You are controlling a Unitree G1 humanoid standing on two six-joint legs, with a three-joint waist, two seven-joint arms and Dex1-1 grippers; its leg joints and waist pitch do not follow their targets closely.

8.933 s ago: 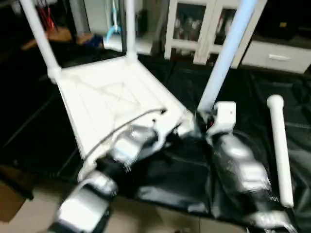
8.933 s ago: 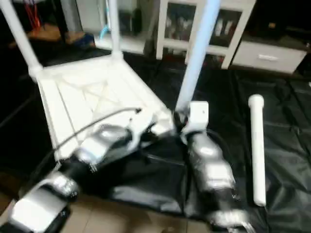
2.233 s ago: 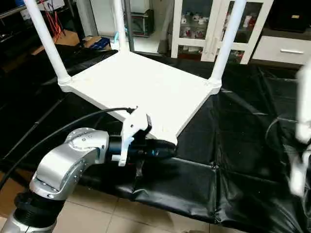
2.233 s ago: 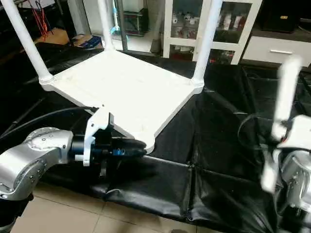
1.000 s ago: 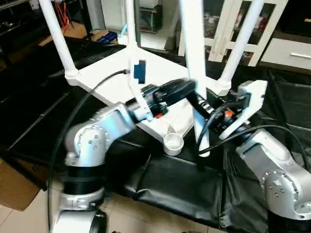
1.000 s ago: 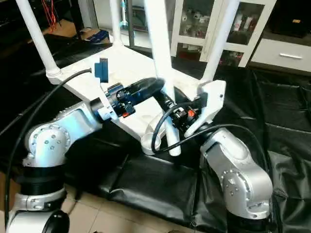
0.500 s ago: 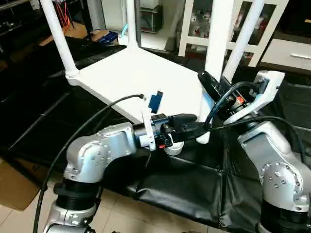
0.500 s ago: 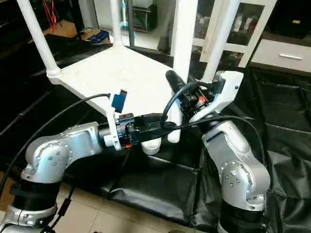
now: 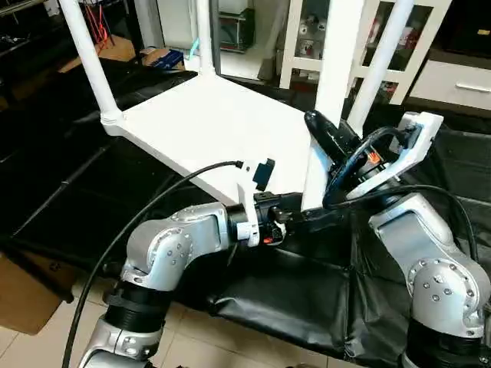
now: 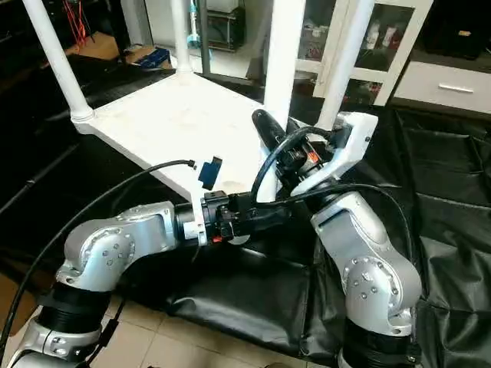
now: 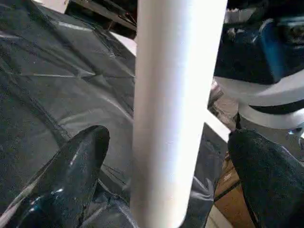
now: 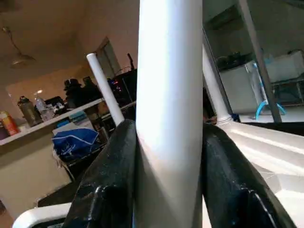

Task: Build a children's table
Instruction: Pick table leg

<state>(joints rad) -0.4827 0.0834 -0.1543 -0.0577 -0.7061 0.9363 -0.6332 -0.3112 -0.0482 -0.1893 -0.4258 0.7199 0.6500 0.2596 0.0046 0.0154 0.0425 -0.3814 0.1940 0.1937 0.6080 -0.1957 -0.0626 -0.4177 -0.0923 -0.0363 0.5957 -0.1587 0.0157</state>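
While the white tabletop (image 9: 215, 126) lies underside-up on the black mat (image 9: 430, 184), three white legs stand in its corner sockets (image 9: 90, 65) (image 9: 204, 38) (image 9: 383, 54) and a fourth leg (image 9: 331, 84) is held upright in the air by its near corner. The right gripper (image 12: 168, 156) pinches this fourth leg between its two black fingers (image 12: 111, 175), and the left gripper (image 11: 166, 180) reaches in below with its fingers (image 11: 71, 175) spread wide on either side of the tube, apart from it. No writing can be read.
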